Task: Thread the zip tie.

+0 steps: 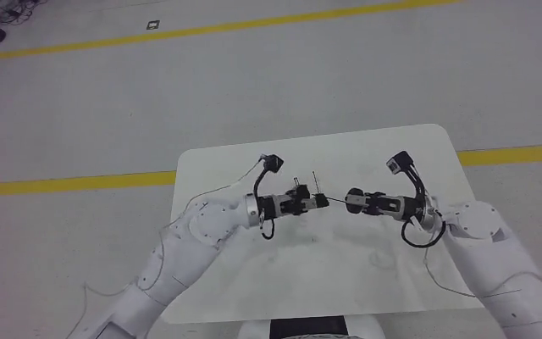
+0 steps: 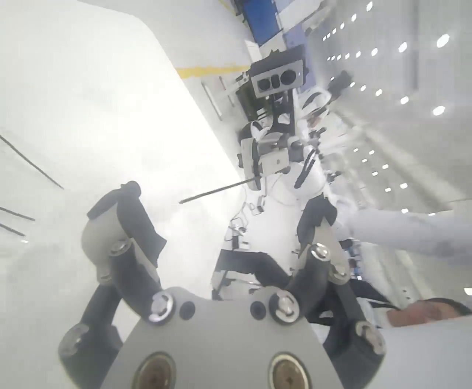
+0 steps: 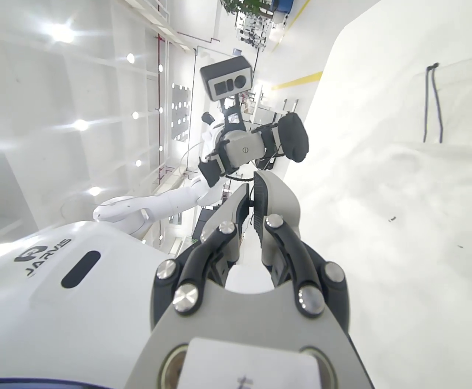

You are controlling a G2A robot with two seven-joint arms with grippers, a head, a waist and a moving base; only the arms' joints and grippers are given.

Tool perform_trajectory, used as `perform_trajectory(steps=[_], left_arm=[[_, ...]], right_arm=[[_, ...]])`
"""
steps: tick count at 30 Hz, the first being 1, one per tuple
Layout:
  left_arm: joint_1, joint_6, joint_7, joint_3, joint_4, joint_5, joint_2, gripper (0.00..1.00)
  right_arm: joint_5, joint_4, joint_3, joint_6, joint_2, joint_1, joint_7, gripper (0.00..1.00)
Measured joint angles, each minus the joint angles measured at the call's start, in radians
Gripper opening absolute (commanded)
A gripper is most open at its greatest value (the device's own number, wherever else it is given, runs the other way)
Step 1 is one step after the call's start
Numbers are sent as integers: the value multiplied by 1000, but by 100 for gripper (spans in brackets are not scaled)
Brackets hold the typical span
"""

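Right gripper (image 3: 252, 184) pinched closed on the zip tie (image 2: 217, 191), free end pointing at the left gripper (image 2: 221, 200). Left fingers spread wide, holding nothing. Both above mid-table (image 1: 381, 271).

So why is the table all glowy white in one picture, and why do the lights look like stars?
Left wrist view: glare washes the table to white, though the zip tie shows dark in front of it. Right wrist view: the ceiling lamps flare into stars because they shine straight at the camera. Top view: even light, no glare.
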Motion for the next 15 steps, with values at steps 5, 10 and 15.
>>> perform_trajectory(steps=[5,10,15], left_arm=[[9,0,-115,-34,26,-167,-10,100],[6,0,-228,-53,66,-282,-38,100],[0,0,-289,-63,109,-303,-79,100]], right_arm=[[38,-21,22,0,-8,-15,46,0],[71,-16,27,0,-22,-11,107,0],[92,6,22,0,-43,5,140,0]])
